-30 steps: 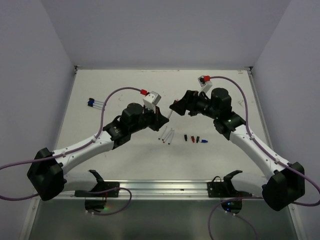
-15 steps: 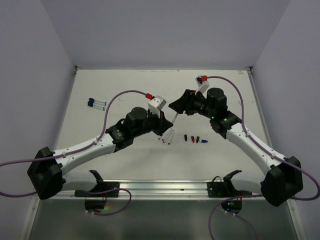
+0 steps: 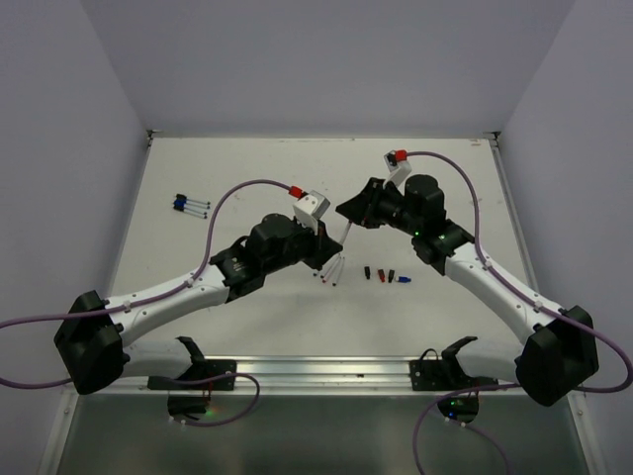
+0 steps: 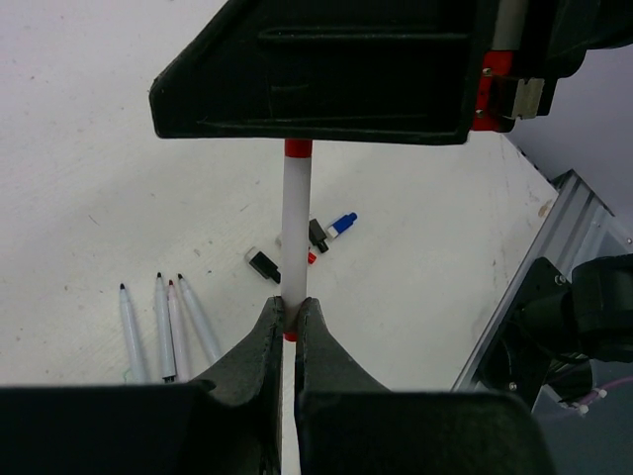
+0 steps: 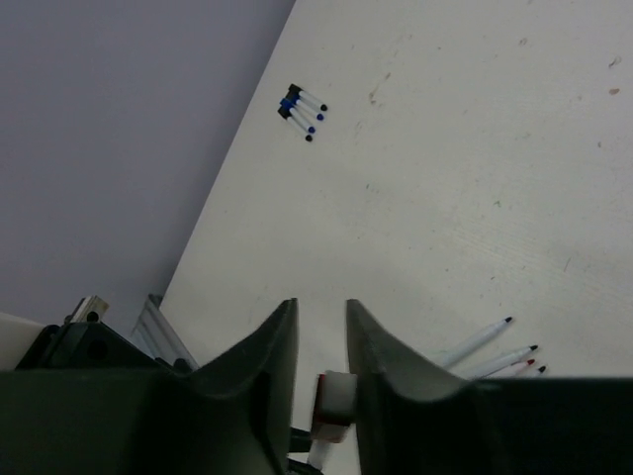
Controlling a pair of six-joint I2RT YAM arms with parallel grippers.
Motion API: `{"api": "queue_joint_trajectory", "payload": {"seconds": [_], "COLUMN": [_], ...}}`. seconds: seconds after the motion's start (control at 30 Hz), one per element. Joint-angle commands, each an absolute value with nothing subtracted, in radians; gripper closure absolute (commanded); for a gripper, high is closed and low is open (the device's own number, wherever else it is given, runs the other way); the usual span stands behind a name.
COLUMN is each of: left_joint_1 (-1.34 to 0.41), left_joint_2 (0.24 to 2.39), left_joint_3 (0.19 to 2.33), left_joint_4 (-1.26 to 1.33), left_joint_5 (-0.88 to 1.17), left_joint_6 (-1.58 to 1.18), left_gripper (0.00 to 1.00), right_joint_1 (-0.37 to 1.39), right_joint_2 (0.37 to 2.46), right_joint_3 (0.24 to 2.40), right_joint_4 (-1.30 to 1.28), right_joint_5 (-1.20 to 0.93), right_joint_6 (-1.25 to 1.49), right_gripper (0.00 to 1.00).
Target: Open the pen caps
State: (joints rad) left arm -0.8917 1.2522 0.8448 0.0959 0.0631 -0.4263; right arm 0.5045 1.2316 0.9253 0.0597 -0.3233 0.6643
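Pen caps [image 4: 262,265] lie loose on the table [image 3: 247,158] just behind the held pen [image 4: 295,237] in our left wrist view: two black, one red and one blue, close together and touching none of the arms. We see the held pen raised off the table, stretched between the two claws. Our left gripper [image 4: 288,322] is pressed together on the white barrel, close to a red mark at its lower end. The far end of the held pen, past a red band, sits low between the fingers of our right gripper [image 5: 319,307]. Those fingers stand a little apart, and we cannot tell whether they pinch it. Left of the held pen in the left wrist view, four uncapped pens [image 4: 163,322] lie side by side. Well away from the held pen, by the table's left edge, a few capped pens [image 3: 191,205] rest together
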Motion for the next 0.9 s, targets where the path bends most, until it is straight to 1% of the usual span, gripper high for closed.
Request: {"api": "queue_joint_trajectory", "payload": {"seconds": [0.0,0.03,0.07,0.2,0.23,0.27,0.3,0.37,0.4,0.43,0.53,0.7,0.8,0.87], "left_joint_1": [-0.897,-0.897,-0.897,-0.897,-0.897,-0.897,-0.897,-0.897,-0.897,-0.897,-0.897,-0.897,-0.897,-0.897], "left_joint_2": [1.238,1.238,1.236,1.233,1.229,1.214,1.207,1.207,1.215,1.221,1.235,1.287,1.318,1.344], "left_joint_3": [0.885,0.885,0.887,0.887,0.885,0.879,0.873,0.877,0.885,0.897,0.9,0.93,0.957,0.982], "left_joint_4": [0.138,0.138,0.138,0.121,0.101,0.098,0.103,0.097,0.091,0.084,0.112,0.143,0.161,0.163], "left_joint_5": [0.046,0.046,0.046,0.026,0.005,-0.046,-0.054,-0.058,-0.06,-0.058,-0.048,-0.023,0.021,0.06], "left_joint_6": [-0.417,-0.417,-0.417,-0.407,-0.402,-0.399,-0.396,-0.379,-0.377,-0.374,-0.383,-0.393,-0.397,-0.399], "left_gripper": [1.0,1.0,1.0,1.0,0.78,0.61,0.51,0.38,0.35,0.33,0.32,0.34,0.4,0.52], "right_joint_1": [0.512,0.512,0.514,0.514,0.515,0.515,0.515,0.515,0.514,0.515,0.515,0.52,0.523,0.525], "right_joint_2": [1.232,1.232,1.23,1.226,1.221,1.216,1.212,1.197,1.193,1.192,1.187,1.187,1.186,1.186], "right_joint_3": [0.937,0.937,0.936,0.948,0.946,0.943,0.94,0.931,0.93,0.93,0.928,0.939,0.94,0.939], "right_joint_4": [0.078,0.08,0.078,0.055,0.055,0.054,0.054,0.067,0.066,0.072,0.08,0.086,0.083,0.087], "right_joint_5": [-0.304,-0.302,-0.295,-0.284,-0.288,-0.288,-0.288,-0.302,-0.307,-0.311,-0.322,-0.341,-0.339,-0.342], "right_joint_6": [0.672,0.673,0.672,0.675,0.676,0.678,0.683,0.696,0.703,0.713,0.735,0.759,0.761,0.764], "right_gripper": [0.81,0.93,1.0,1.0,1.0,1.0,1.0,1.0,1.0,1.0,1.0,1.0,1.0,1.0]}}
